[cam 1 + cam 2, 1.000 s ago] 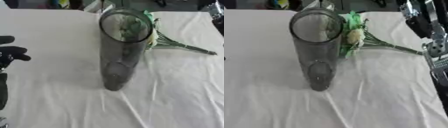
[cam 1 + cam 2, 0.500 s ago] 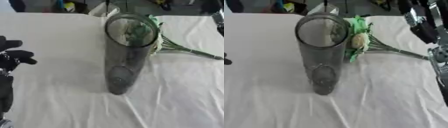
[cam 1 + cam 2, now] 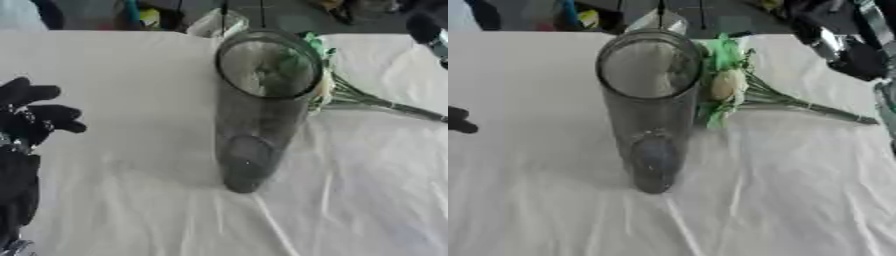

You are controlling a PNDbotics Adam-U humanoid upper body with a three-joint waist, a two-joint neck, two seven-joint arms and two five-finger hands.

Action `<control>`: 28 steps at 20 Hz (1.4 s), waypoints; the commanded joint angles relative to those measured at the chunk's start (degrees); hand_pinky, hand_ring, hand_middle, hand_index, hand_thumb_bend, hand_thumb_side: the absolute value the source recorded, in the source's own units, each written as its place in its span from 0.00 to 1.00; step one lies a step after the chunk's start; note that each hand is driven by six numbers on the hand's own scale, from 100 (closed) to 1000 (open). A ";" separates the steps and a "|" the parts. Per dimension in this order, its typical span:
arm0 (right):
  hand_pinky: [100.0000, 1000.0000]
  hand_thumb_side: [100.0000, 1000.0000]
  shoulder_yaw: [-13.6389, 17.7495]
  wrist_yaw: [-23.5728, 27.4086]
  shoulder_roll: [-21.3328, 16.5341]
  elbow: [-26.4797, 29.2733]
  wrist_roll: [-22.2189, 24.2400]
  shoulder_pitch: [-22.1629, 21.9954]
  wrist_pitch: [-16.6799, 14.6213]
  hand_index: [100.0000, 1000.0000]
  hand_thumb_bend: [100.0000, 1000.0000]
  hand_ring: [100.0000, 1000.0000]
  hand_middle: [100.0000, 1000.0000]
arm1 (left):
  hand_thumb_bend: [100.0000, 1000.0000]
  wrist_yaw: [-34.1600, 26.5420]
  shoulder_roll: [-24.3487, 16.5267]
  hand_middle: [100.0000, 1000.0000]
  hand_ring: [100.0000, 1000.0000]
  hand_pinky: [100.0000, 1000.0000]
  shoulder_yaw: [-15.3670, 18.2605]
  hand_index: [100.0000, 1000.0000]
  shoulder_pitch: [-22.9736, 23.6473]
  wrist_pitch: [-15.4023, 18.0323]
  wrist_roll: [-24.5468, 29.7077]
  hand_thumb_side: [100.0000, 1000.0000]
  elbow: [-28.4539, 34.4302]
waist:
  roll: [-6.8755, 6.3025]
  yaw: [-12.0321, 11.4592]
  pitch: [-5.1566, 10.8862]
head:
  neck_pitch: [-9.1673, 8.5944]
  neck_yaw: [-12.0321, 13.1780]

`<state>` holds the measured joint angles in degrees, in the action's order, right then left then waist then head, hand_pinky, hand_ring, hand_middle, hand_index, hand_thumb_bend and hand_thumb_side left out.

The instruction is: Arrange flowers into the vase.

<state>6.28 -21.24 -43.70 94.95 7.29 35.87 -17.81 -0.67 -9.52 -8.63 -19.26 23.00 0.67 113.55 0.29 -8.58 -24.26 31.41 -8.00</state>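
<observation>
A tall clear glass vase [image 3: 255,120] stands upright on the white cloth, seen from above, with nothing inside it. A bunch of flowers [image 3: 726,85] with a pale bloom, green leaves and long green stems [image 3: 815,107] lies flat on the cloth, behind the vase and to its right. My left hand [image 3: 35,117] hovers at the left edge, black, fingers relaxed and holding nothing, well apart from the vase. My right hand [image 3: 846,50] shows at the upper right, above and beyond the stem ends; its shape is blurred.
The white tablecloth [image 3: 131,200] covers the whole table, with soft creases in front of the vase. Dark clutter and a clear object [image 3: 214,22] lie beyond the table's far edge.
The whole picture has shifted a little, so the camera has moved. The vase and flowers lie as before, and both hands stay about where they were.
</observation>
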 commanded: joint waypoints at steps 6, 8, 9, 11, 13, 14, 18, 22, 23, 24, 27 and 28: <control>0.74 1.00 0.34 -1.27 -4.70 -9.63 7.34 4.81 -5.43 0.84 0.61 0.65 0.65 | 0.03 -0.08 -0.35 0.70 0.62 0.54 -0.89 0.87 0.03 0.37 0.27 1.00 1.04 | -0.91 -0.29 1.03 | -1.88 -0.46; 0.74 1.00 0.56 -1.25 -5.23 -11.03 7.92 5.29 -6.14 0.85 0.61 0.65 0.66 | 0.03 -0.02 -0.31 0.70 0.62 0.54 -0.95 0.87 0.05 0.28 0.34 1.00 1.04 | -0.80 -0.32 0.98 | -2.21 -0.41; 0.74 1.00 0.69 -1.25 -5.47 -11.53 8.10 5.48 -6.38 0.85 0.62 0.66 0.67 | 0.03 0.02 -0.31 0.70 0.62 0.54 -0.97 0.87 0.06 0.25 0.38 1.00 1.04 | -0.75 -0.33 0.96 | -2.38 -0.39; 0.74 1.00 0.91 -1.39 -6.01 -12.29 8.43 5.73 -6.74 0.87 0.62 0.67 0.68 | 0.03 0.06 -0.33 0.70 0.62 0.54 -0.99 0.87 0.06 0.19 0.40 1.00 1.04 | -0.68 -0.32 0.92 | -2.71 -0.49; 0.75 1.00 1.02 -1.74 -6.49 -13.03 8.77 5.82 -7.01 0.87 0.63 0.68 0.69 | 0.03 0.08 -0.36 0.70 0.62 0.54 -1.02 0.87 0.02 0.15 0.42 1.00 1.04 | -0.62 -0.26 0.90 | -2.92 -0.67; 0.75 1.00 1.03 -2.03 -6.69 -13.46 9.03 5.85 -7.12 0.88 0.64 0.69 0.70 | 0.03 0.07 -0.39 0.70 0.62 0.54 -1.05 0.87 -0.02 0.13 0.46 1.00 1.04 | -0.59 -0.25 0.89 | -2.96 -0.79; 0.75 0.94 1.07 -3.71 -7.15 -14.84 10.25 5.84 -7.81 0.89 0.67 0.69 0.71 | 0.03 0.02 -0.41 0.70 0.62 0.54 -1.13 0.87 -0.09 0.04 0.61 1.00 1.04 | -0.43 -0.26 0.84 | -2.98 -1.36; 0.73 0.83 1.03 -6.51 -7.19 -15.82 12.33 5.54 -8.79 0.89 0.72 0.64 0.68 | 0.03 0.01 -0.36 0.70 0.62 0.54 -1.15 0.87 -0.12 -0.14 0.68 1.00 1.04 | -0.27 -0.25 0.76 | -2.86 -2.15; 0.73 0.82 1.05 -7.15 -7.14 -16.08 12.65 5.52 -8.95 0.89 0.73 0.64 0.69 | 0.03 0.01 -0.35 0.70 0.62 0.54 -1.19 0.87 -0.14 -0.17 0.71 1.00 1.04 | -0.24 -0.25 0.76 | -2.82 -2.28; 0.73 0.80 1.04 -7.81 -7.11 -16.34 12.91 5.54 -9.09 0.88 0.74 0.65 0.69 | 0.03 0.00 -0.35 0.70 0.62 0.54 -1.22 0.87 -0.15 -0.19 0.75 1.00 1.04 | -0.22 -0.26 0.77 | -2.78 -2.38; 0.73 0.76 0.83 -9.78 -7.14 -17.29 13.25 5.73 -9.44 0.88 0.77 0.65 0.68 | 0.03 -0.07 -0.34 0.70 0.62 0.54 -1.29 0.87 -0.16 -0.26 0.87 1.00 1.04 | -0.14 -0.32 0.81 | -2.66 -2.62; 0.73 0.75 0.70 -10.50 -7.16 -17.68 13.28 5.84 -9.56 0.88 0.79 0.65 0.68 | 0.03 -0.08 -0.32 0.70 0.62 0.54 -1.30 0.87 -0.15 -0.30 0.91 1.00 1.04 | -0.12 -0.33 0.82 | -2.64 -2.66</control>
<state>6.63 -30.70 -48.26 77.31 20.35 40.84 -27.14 -0.67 -9.52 -9.31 -19.04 22.71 1.42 113.55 0.10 -8.90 -24.26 29.13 -10.45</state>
